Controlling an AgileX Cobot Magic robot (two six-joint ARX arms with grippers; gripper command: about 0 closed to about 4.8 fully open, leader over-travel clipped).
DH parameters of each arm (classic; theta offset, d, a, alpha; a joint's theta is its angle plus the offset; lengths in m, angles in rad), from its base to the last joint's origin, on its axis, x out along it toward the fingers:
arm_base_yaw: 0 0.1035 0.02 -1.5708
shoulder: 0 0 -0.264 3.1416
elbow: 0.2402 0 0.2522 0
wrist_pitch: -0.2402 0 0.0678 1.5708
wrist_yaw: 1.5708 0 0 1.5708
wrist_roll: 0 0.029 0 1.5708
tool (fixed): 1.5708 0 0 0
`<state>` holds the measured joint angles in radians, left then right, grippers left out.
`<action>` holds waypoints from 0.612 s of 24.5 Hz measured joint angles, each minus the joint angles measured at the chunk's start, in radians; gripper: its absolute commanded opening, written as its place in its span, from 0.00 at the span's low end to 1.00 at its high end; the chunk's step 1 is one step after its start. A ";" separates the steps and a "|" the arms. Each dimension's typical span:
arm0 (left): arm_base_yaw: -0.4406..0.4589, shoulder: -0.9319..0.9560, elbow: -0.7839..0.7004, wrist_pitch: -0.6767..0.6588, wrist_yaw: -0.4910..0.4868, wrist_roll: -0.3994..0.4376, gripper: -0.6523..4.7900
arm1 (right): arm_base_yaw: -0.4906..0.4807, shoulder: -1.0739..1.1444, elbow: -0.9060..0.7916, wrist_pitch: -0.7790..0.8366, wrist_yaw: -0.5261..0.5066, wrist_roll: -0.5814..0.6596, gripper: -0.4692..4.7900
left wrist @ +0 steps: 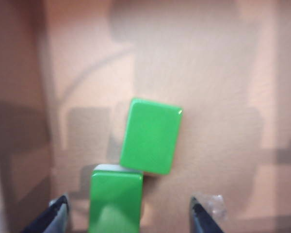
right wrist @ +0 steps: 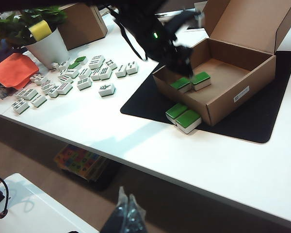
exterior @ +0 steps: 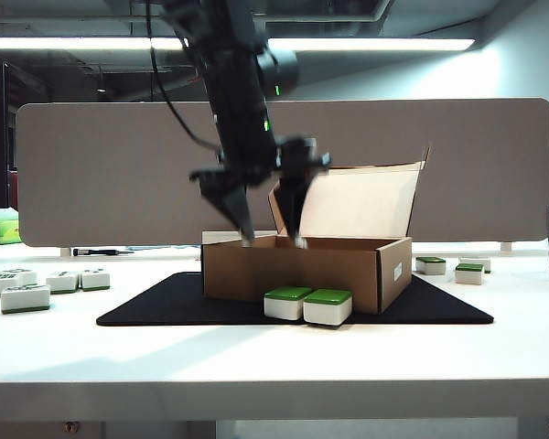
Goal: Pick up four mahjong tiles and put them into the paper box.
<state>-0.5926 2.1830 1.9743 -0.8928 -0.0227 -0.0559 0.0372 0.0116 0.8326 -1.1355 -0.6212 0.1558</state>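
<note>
While open left claw hides box interior, right claw stays still.

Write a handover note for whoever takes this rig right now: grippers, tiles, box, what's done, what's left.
Left gripper: open, empty, over the box.
Right gripper: parked off the table near the front edge; fingers look together, state unclear.
Done: two green-backed tiles in the box, touching.
Left: two more tiles sit on the black mat against the box's front wall. Put them in.
</note>
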 measured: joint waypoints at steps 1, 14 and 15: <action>0.000 -0.018 0.000 -0.002 0.000 0.000 0.69 | 0.000 0.000 0.000 0.000 0.000 0.000 0.09; -0.075 -0.146 0.000 -0.357 0.057 -0.024 0.90 | 0.000 0.000 0.000 0.000 0.000 0.000 0.09; -0.084 -0.137 0.000 -0.356 0.059 -0.026 0.98 | 0.000 0.000 0.000 0.000 0.000 0.000 0.09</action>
<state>-0.6762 2.0460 1.9739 -1.2491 0.0360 -0.0822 0.0372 0.0113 0.8326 -1.1355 -0.6216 0.1558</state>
